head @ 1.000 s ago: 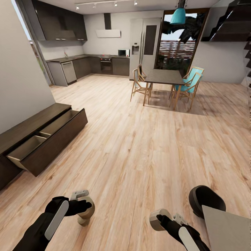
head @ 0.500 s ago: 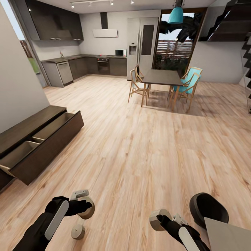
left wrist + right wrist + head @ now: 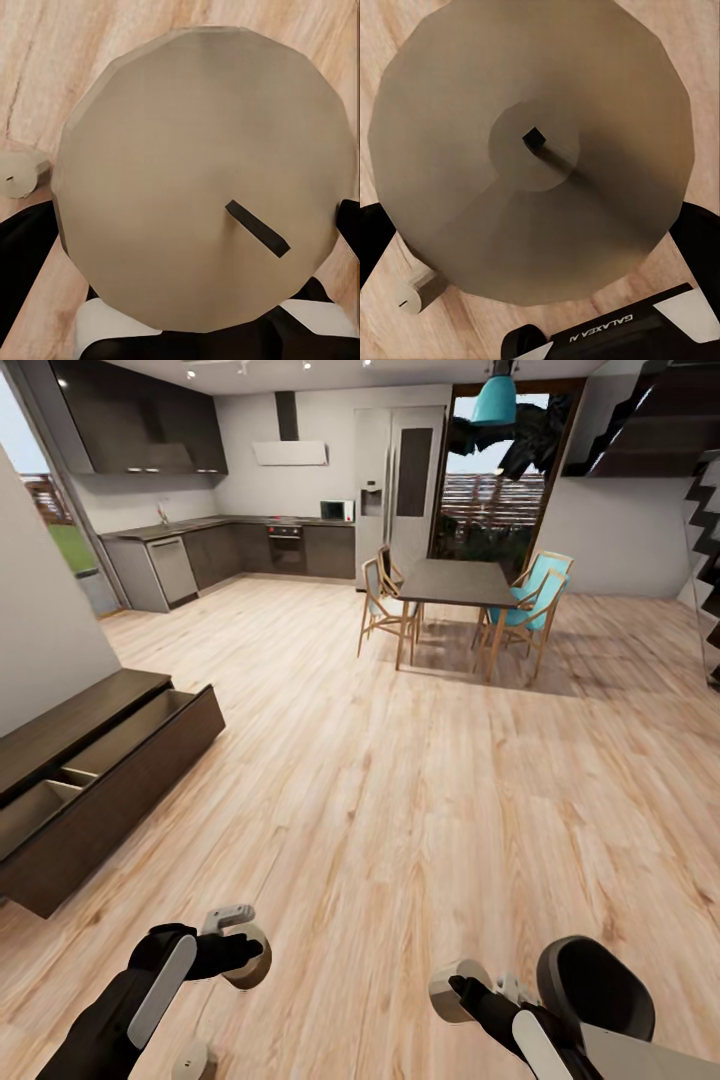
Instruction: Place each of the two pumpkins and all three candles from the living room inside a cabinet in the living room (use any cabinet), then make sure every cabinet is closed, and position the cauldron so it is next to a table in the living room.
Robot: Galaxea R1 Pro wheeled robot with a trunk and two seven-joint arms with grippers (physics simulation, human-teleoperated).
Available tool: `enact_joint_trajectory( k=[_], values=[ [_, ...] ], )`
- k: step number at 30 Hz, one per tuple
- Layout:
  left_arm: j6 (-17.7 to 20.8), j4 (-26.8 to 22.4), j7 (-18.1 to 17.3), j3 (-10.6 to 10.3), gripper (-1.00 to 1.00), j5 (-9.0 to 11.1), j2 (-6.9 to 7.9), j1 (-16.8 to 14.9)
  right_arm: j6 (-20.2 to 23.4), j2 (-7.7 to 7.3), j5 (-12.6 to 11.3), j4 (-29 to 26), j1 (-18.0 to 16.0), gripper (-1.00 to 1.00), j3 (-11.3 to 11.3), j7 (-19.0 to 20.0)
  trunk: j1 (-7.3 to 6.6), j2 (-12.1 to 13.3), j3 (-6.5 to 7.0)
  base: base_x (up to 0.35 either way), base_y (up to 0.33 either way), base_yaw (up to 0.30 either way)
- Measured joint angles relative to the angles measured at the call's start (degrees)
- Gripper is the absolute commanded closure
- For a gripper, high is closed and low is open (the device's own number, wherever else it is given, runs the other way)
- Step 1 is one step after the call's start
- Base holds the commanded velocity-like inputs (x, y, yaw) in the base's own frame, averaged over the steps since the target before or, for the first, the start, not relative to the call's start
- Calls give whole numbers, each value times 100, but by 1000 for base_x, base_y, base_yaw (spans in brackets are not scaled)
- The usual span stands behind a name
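At far left of the head view, well apart from both grippers: cabinet (image 3: 120, 760), top drawer (image 3: 60, 785) pulled out, pale inside, nothing that I can see in it. Bare wood floor (image 3: 400, 790) lies between it and the arms, with nothing in the way.

Left gripper (image 3: 240, 950): clenched on a beige candle, call it left candle (image 3: 252, 963). In the left wrist view its flat top and dark wick (image 3: 256, 228) span the whole gap, with a black finger (image 3: 22, 247) at either edge.

Below and just outboard of the left jaws: floor candle (image 3: 190, 1057), upright on the boards, apart from the gripper. The left wrist view shows it past the held candle's rim, small.

Right gripper (image 3: 450, 992): grasping a second candle, right candle (image 3: 443, 988). The right wrist view gives its top with a dished centre and stub wick (image 3: 533, 136). That view also shows a small candle lying on the floor beside the jaws; I cannot tell whether it is the same floor candle.

Just beyond the right jaws, outboard: cauldron (image 3: 595, 985), black, mouth open, on the floor. Touching or just beside it, at the frame's corner: table (image 3: 660, 1058), grey top.

Far ahead: dining table (image 3: 455, 580) with chairs (image 3: 530, 605), and the kitchen behind.
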Motion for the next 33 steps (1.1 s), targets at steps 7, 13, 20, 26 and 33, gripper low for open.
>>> enact_joint_trajectory(
  k=[7,13,20,26,33],
  values=[
    [0,0,4,1,100,-6,0,-2,0,0,0,0,0,100,0,-2,0,0,0,245,-110,0],
    [1,-1,3,2,100,-7,0,3,-1,0,0,1,0,100,3,-2,0,0,0,261,-33,0],
    [1,-1,8,2,100,-9,3,2,-1,0,-1,1,0,100,1,-1,-1,0,0,307,-2,0],
    [1,-1,9,2,100,-12,19,3,-1,0,-1,1,0,100,1,-2,-1,0,0,322,-12,0],
    [1,-1,7,2,100,-10,26,0,-1,0,-1,1,0,100,1,-1,-1,0,0,323,-8,0]
  ],
)
